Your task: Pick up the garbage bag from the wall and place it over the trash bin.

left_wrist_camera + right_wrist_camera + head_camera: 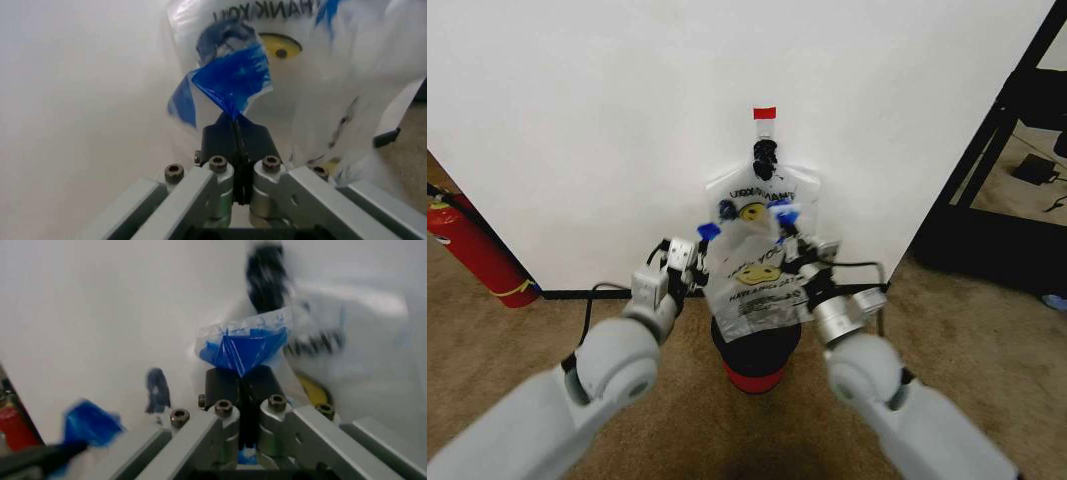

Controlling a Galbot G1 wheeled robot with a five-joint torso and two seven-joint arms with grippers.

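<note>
The thin translucent white garbage bag (762, 270) with yellow smiley and black print is hanging on the black hook (764, 158) against the plain white wall (627, 120), draping over the red-and-black trash bin (755, 355). The left gripper (699, 240) and right gripper (785, 222) are each pinching a blue-taped edge of the bag.

We see worn brown carpet (987, 340), a red fire extinguisher (472, 250) (leaning) and black metal shelving (1017, 130).
</note>
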